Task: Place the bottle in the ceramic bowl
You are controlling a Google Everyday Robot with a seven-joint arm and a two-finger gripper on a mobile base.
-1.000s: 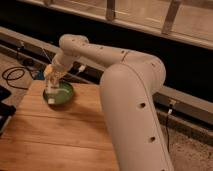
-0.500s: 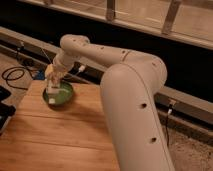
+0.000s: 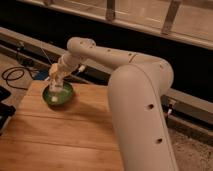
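Wooden tabletop point(image 3: 65, 135) under warm light, with a dark wall and a railed ledge behind it, is where my gripper point(image 3: 56, 84) hangs directly over the bowl point(image 3: 58, 95), reaching down from the far end of my long white arm point(image 3: 100, 52). Whether my fingers are parted or closed I cannot tell; they blur into a pale shape at the bowl's far rim. That pale shape I take to be the bottle point(image 3: 55, 89), standing roughly upright between my gripper and the bowl's pale green inside, its lower end at or just inside the rim; I cannot tell whether it already rests on the bottom or hangs just above it. A small white patch shows low in the bowl, possibly the bottle's end or only a glint on the glaze. I judge the upright pose to be chosen so the slim bottle goes straight down into the hollow without knocking the rim and tipping the bowl. The bowl sits near the table's far left corner, close to the edge, which is why my arm stretches so far across. Off the table to the left, a black cable point(image 3: 17, 75) loops on the floor, well apart from the work.
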